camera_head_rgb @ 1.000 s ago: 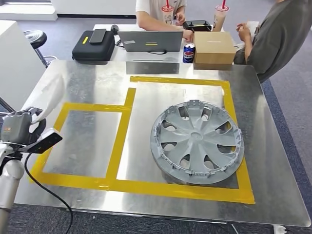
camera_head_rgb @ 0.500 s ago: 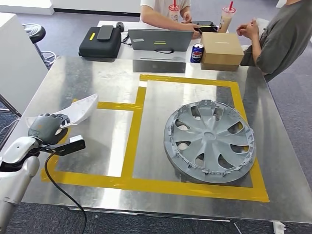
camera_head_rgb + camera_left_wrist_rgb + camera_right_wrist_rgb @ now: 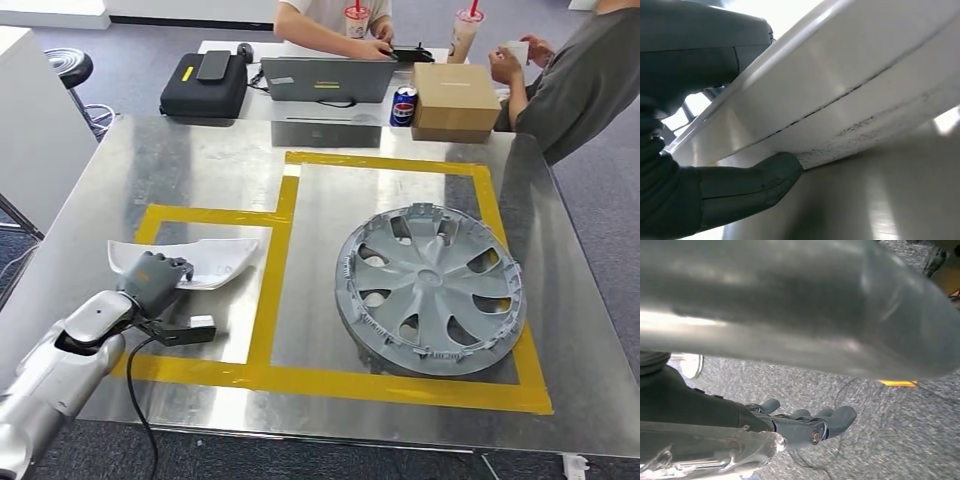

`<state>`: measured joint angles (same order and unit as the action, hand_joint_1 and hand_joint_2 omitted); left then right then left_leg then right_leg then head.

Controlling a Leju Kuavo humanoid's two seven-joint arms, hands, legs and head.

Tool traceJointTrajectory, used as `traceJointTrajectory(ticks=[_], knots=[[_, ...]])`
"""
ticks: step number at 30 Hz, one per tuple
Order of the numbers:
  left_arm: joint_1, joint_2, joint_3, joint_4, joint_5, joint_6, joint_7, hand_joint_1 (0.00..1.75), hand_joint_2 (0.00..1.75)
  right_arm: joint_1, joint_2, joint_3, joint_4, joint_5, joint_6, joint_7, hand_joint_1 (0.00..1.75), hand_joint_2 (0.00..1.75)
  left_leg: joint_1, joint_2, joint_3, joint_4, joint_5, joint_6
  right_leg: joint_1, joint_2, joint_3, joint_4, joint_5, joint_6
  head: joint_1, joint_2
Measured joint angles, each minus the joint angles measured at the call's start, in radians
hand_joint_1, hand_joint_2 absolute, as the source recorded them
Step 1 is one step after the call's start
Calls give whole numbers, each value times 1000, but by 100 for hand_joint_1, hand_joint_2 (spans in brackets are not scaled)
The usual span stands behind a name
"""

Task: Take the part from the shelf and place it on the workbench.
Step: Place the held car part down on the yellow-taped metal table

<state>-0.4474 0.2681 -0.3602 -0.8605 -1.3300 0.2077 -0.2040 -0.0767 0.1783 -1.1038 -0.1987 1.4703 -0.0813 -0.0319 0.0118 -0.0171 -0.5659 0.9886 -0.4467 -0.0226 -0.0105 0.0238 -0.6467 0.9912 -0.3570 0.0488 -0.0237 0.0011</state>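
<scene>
White plastic part (image 3: 198, 262): I am holding it low over the workbench (image 3: 189, 160), inside the smaller yellow-taped square (image 3: 266, 290), its long body lying nearly flat; whether it is touching the metal I cannot tell.
Left hand (image 3: 155, 279): I am gripping the near edge of the part, thumb (image 3: 753, 182) pressing under it and darker fingers wrapping over the top.
Right hand (image 3: 806, 422): I am letting it hang over grey carpet (image 3: 881, 430), fingers loosely apart, holding nothing.
Step in hand: I am judging this as the placing, nearly done.
Next move: it is calling for settling the part flat within the tape, then easing my fingers off without dragging it.
Surface: brushed metal sheet, reflecting strongly, carrying a larger taped square beside the small one.
Neighbour: a grey wheel cover (image 3: 430, 290) is lying in the larger square, well apart from the part.
Room: beyond the bench a table is carrying a laptop (image 3: 328, 78), a black case (image 3: 204, 88), a cardboard box (image 3: 453, 102) and a soda can (image 3: 404, 106); two people are sitting there.
</scene>
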Motion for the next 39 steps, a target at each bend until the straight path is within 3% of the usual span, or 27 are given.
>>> traceJointTrajectory(ticks=[10, 14, 15, 19, 29, 35, 39], knots=[[-48, -43, -60, 66, 14, -46, 22, 175, 175, 0, 0, 9, 0, -4, 0, 8, 0, 0, 1, 0, 0, -2, 2, -3, 1, -2, -3, 7, -2, -2, 0, 0], [-61, -52, -88, 86, 6, -50, 27, 0, 175, 0, 0, 9, 0, -7, 6, 28, 0, 0, 1, -1, 0, -2, 4, -4, 0, -3, -3, 8, -2, -2, 0, 0], [-63, -52, -96, 91, 2, -52, 31, 0, 175, 0, 0, 9, 0, -8, 8, 33, 0, 0, 1, -1, 0, -2, 4, -5, 0, -3, -3, 8, -1, -3, 0, 0], [-79, -54, -119, 111, -7, -59, 64, 0, 0, 2, 0, 9, 0, -14, 10, 34, 0, 0, 1, -1, 1, -2, 4, -6, 0, -3, -3, 8, -1, -3, 0, 0], [-111, -73, -114, 138, 83, -56, 70, 0, 0, 3, 0, 9, 0, -23, 8, 20, 0, 0, 1, -1, 1, -2, 5, -7, 0, -2, -4, 10, -1, -3, 0, 0], [-68, -128, 4, 80, 398, -79, -58, 0, 0, 5, 0, 9, 0, -27, 4, 23, 0, 0, 1, 0, -5, -2, 7, -7, 0, -1, -10, 10, 1, -4, 0, 0], [-36, -145, 124, -36, 712, -245, -180, 0, 0, 7, 0, 9, 0, -25, -2, 18, 0, 0, 1, 1, -7, -2, 7, -7, 0, 1, -14, 11, 2, -4, 0, 0]])
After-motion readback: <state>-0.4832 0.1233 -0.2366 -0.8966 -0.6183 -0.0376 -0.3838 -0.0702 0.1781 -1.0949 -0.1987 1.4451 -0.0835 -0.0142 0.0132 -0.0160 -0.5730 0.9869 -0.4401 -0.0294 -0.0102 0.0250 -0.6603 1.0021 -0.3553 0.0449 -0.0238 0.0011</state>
